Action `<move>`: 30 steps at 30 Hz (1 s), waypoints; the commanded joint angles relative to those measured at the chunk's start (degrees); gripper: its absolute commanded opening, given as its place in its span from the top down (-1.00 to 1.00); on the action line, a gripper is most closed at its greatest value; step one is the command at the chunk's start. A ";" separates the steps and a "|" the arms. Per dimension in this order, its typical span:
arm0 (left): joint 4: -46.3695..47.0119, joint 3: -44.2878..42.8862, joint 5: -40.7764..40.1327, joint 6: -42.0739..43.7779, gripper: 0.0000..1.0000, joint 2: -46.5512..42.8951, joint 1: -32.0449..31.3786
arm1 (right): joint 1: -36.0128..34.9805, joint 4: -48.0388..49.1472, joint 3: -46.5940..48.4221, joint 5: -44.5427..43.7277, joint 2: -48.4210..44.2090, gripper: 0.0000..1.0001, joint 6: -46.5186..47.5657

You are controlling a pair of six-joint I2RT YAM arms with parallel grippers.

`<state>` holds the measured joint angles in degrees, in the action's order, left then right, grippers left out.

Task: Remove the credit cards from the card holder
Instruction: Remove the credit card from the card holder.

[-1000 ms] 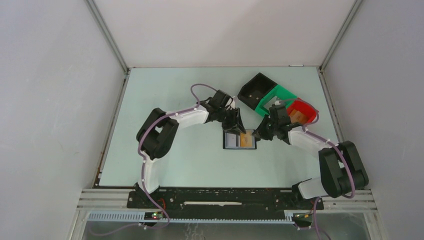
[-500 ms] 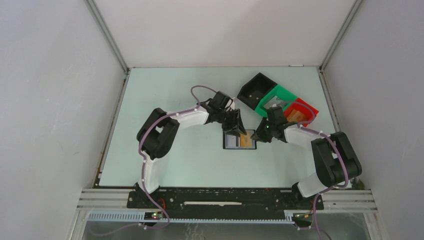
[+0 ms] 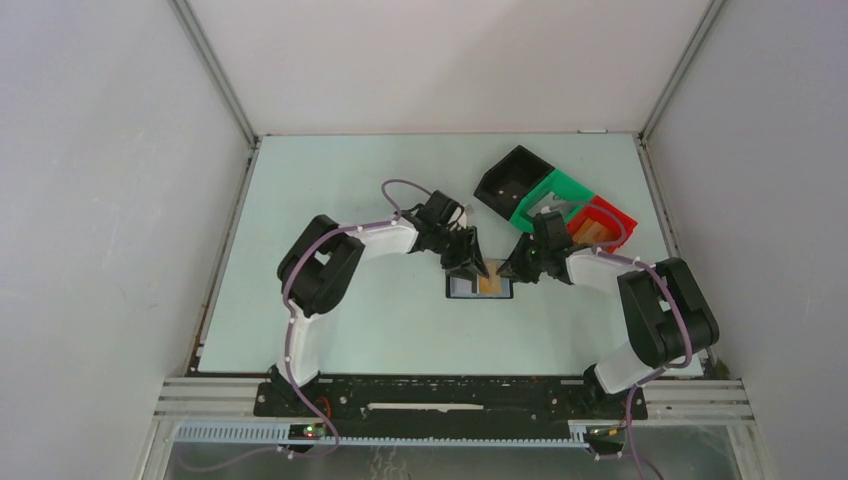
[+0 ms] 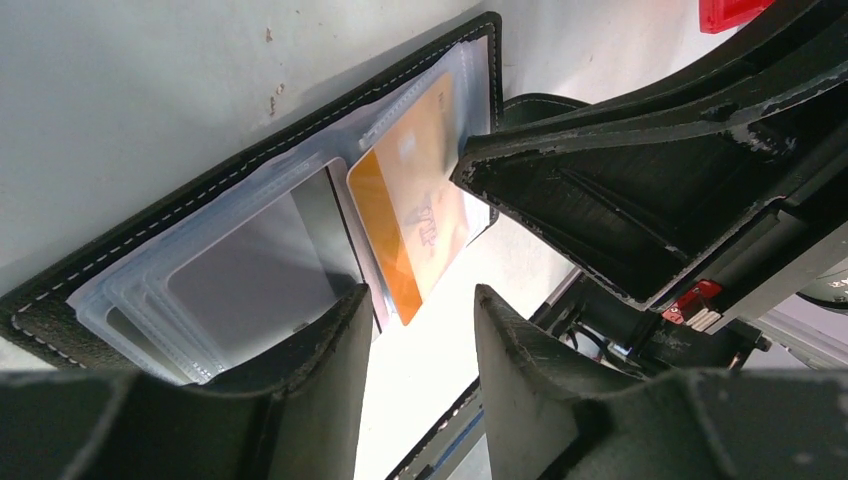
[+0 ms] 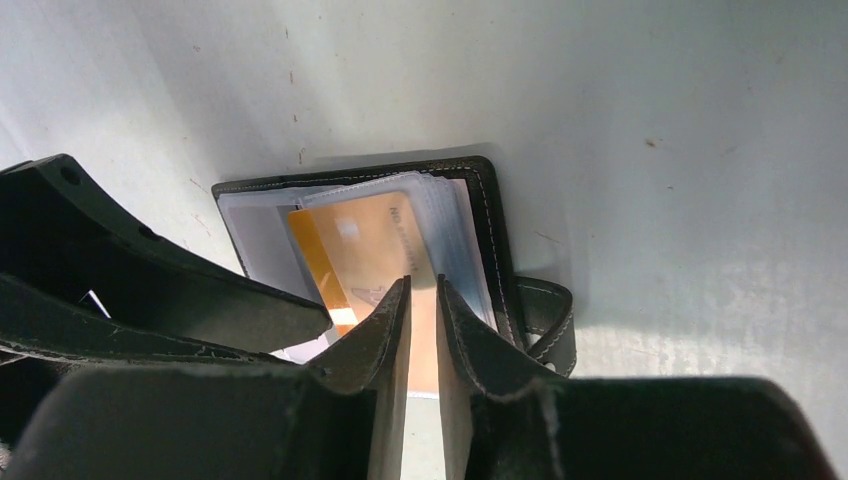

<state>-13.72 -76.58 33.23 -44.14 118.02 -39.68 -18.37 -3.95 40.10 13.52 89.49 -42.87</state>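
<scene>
Table [image 3: 330, 200], pale green, carries everything. Black [image 3: 505, 180], green [image 3: 545, 195] and red [image 3: 610, 215] bins stand in a row at its far right. Near the middle, between my arms, the card holder [image 3: 462, 289] lies open and flat. My left gripper [image 4: 420, 300] hangs over it, jaws well apart, one finger above the pocket holding a grey credit card [image 4: 250, 270]. My right gripper [image 5: 422, 285] shows only a narrow slit, above an orange card [image 4: 415, 190] poking from the other half. I cannot tell if it touches. The closure tab [image 5: 548, 315] curls beside that edge.
</scene>
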 commanded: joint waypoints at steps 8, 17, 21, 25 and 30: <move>6.42 3.02 1.13 -2.54 0.15 0.55 0.41 | -0.24 0.94 -0.26 0.28 1.16 0.53 -0.71; 9.44 4.33 -0.07 -4.21 0.28 0.99 0.35 | -0.19 1.13 -0.46 0.43 0.97 0.53 -0.91; 11.88 5.78 -0.10 -5.47 0.36 0.88 0.38 | -0.18 1.28 -0.46 0.50 0.98 0.53 -1.06; 13.10 6.05 -0.08 -5.96 0.63 0.70 0.36 | -0.16 1.13 -0.51 0.46 1.16 0.53 -0.97; 13.11 5.30 0.16 -6.44 0.99 1.35 0.39 | -0.09 1.28 -0.72 0.41 1.20 0.54 -1.03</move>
<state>-3.40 -71.40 33.36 -49.84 118.80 -39.62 -18.37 -3.31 40.05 14.24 89.80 -43.64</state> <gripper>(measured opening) 0.063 0.236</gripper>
